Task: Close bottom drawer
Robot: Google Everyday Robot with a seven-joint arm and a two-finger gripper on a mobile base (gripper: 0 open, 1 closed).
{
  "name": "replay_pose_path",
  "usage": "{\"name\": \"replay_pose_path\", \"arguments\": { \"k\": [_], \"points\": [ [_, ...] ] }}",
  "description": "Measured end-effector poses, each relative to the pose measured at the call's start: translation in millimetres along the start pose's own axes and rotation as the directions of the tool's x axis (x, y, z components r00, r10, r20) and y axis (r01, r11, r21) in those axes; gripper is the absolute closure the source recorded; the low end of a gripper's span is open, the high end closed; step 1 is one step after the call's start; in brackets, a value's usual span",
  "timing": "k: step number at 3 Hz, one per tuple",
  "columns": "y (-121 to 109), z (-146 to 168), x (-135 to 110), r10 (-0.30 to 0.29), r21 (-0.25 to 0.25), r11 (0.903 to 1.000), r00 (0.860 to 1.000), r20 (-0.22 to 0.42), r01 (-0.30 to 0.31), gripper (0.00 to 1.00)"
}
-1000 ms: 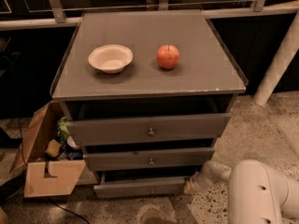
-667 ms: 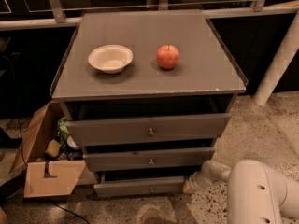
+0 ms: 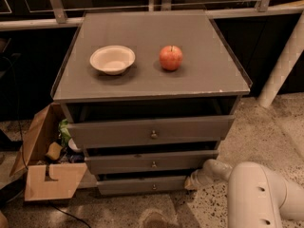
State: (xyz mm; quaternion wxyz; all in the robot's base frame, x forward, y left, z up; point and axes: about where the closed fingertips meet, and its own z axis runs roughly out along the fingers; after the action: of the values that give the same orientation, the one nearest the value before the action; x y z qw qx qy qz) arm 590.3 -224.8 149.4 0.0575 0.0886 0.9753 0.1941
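A grey-brown cabinet [image 3: 152, 82] has three drawers, all pulled out a little. The bottom drawer [image 3: 142, 186] is the lowest and narrowest, with a slim front and a small brass knob [image 3: 154, 187]. It stands slightly out from the cabinet, with a dark gap above its front. My gripper [image 3: 190, 182] is low at the drawer's right end, touching or very near the front's right edge. The white arm [image 3: 256, 194] comes in from the lower right.
A white bowl [image 3: 112, 59] and a red apple [image 3: 170, 57] sit on the cabinet top. An open cardboard box [image 3: 45, 167] with clutter stands on the floor to the left. A white post [image 3: 285, 56] leans at the right. Railing runs behind.
The gripper has stayed at the right end of the bottom drawer. The drawer looks slightly further in than before, though the shift is small.
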Motion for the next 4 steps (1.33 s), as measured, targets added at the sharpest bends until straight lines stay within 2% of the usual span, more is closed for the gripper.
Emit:
{"name": "replay_pose_path", "arguments": {
  "k": [1,2,3,4],
  "points": [
    [2.3,-0.6,-13.6,0.007,-0.003,1.0,0.999,0.031,-0.006,1.0],
    [2.4,-0.5,-13.6,0.007,-0.003,1.0,0.999,0.031,-0.006,1.0],
    [-8.1,-7.3,3.7,0.019,0.0,0.9998,0.999,-0.026,-0.019,1.0],
    [-38.5,-35.4,38.9,0.058,0.038,0.9978,0.991,-0.12,-0.054,1.0]
  ]
}}
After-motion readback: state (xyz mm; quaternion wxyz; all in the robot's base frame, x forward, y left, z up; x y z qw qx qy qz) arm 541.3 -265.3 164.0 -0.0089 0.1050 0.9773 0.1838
